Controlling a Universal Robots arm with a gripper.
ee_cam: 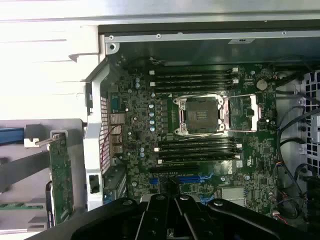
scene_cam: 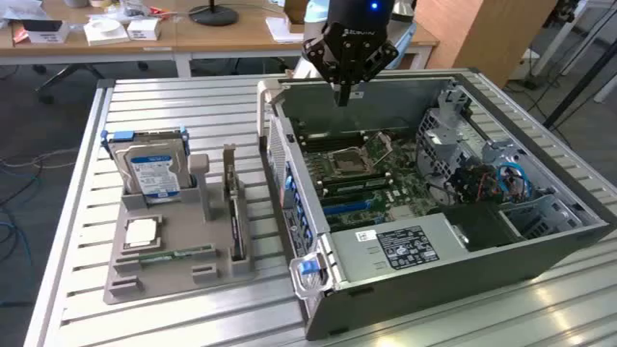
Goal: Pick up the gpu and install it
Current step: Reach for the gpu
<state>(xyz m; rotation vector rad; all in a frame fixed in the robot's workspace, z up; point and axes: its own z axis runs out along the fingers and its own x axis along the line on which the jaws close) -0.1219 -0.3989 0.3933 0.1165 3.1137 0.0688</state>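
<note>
Hovering with gripper [scene_cam: 342,101] clenched, empty, over the motherboard in the computer case [scene_cam: 463,271], well apart from the gpu [scene_cam: 233,213] at the exterior view's left.

The scene is taken in the exterior view from high up and some way off, obliquely downward across the table [scene_cam: 154,94]. The tray [scene_cam: 173,267] is seen at the exterior view's left, the open case [scene_cam: 463,289] at its right, and desks [scene_cam: 231,36] behind. The wrist view is taken from behind the gripper [ee_cam: 175,220], close in and aimed nearly straight down into the case. The board [ee_cam: 140,150] and its socket [ee_cam: 199,116] are shared by both views, and so, it seems, is the gpu [ee_cam: 61,175] standing in the tray beside the case wall.
</note>
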